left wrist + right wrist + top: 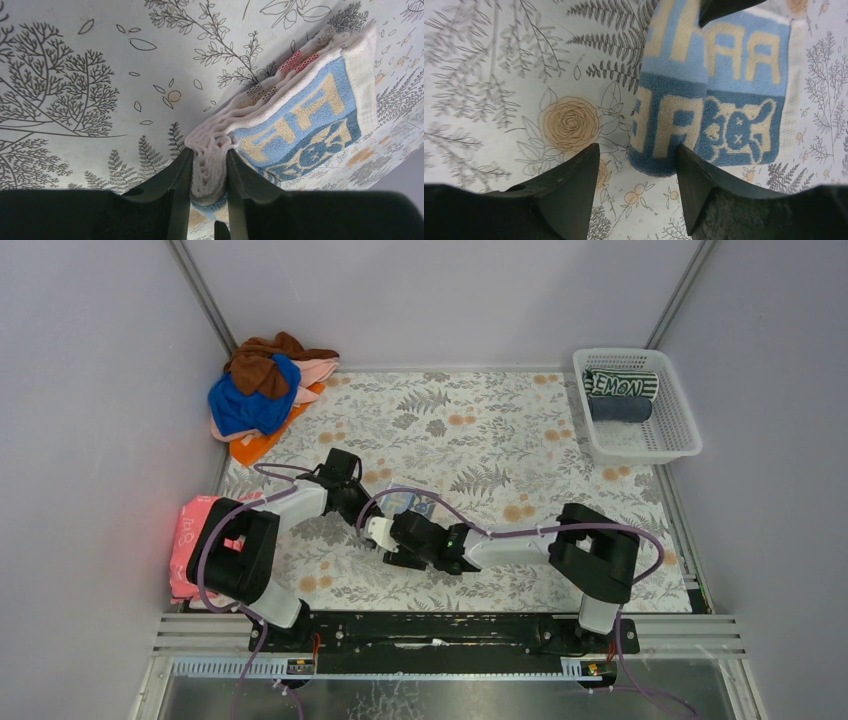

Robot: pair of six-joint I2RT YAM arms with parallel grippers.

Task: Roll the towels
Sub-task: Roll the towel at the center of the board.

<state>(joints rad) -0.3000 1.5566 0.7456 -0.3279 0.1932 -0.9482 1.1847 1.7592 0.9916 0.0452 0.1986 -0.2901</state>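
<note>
While my left gripper [210,167] pinches the folded edge of the lettered towel [305,115] near the middle of the table [520,440], I see my right gripper [636,150] standing open, the towel's end in its gap. A pile of towels [262,390] sits far left.

Letter-printed towel [300,120] (blue, pale letters) lies folded centrally; other towels [262,390] heaped far-left.

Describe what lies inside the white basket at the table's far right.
Inside the basket lie two rolled towels: a striped green-white towel with black lettering, and a dark grey towel nearer the arms. The floor beneath them is hidden.
</note>
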